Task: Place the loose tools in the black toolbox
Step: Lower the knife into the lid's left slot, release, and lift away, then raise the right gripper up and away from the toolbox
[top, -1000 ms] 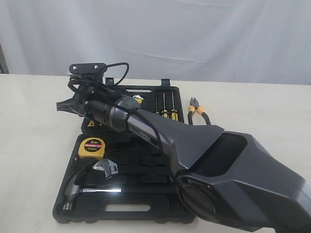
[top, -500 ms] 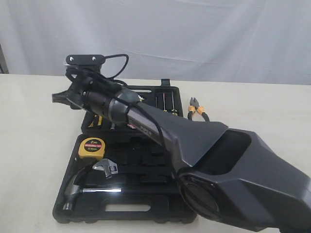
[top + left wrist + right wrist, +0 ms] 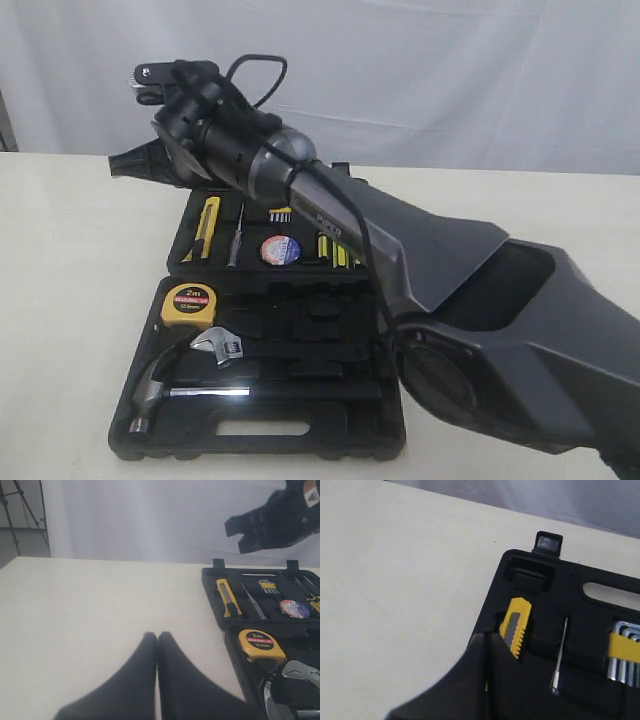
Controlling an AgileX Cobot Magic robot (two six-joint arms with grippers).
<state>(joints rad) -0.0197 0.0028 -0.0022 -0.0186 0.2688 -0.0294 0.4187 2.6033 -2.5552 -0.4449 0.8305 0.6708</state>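
The right gripper (image 3: 120, 163) hangs in the air above the far left corner of the black toolbox (image 3: 260, 445), as the exterior view shows it. Its two fingers (image 3: 465, 685) are pressed together along one seam, with nothing between them and touching nothing. The left gripper (image 3: 157, 639) has its tips together as well and is empty. It hangs high over the bare table (image 3: 70, 300), well off the left side of the case.

Just below the right gripper, in the far half of the open toolbox, the yellow-and-black utility knife (image 3: 207, 225) lies in its recess at the left end. Next to it is a thin metal tool (image 3: 237, 240), then a small set of hex keys (image 3: 280, 213) by the far edge. The black tape roll (image 3: 280, 249) lies flat near the middle of that half with its label facing up. Beside it, a bit of the yellow-handled screwdrivers (image 3: 335, 250) shows past the arm, which covers the right end.

In the near half, the yellow tape measure (image 3: 189, 305) sits in the far left corner. The silver wrench (image 3: 220, 347) is just beside it, and the steel hammer (image 3: 160, 385) lies towards the near left corner. The arm hides the table beyond the right edge of the case.
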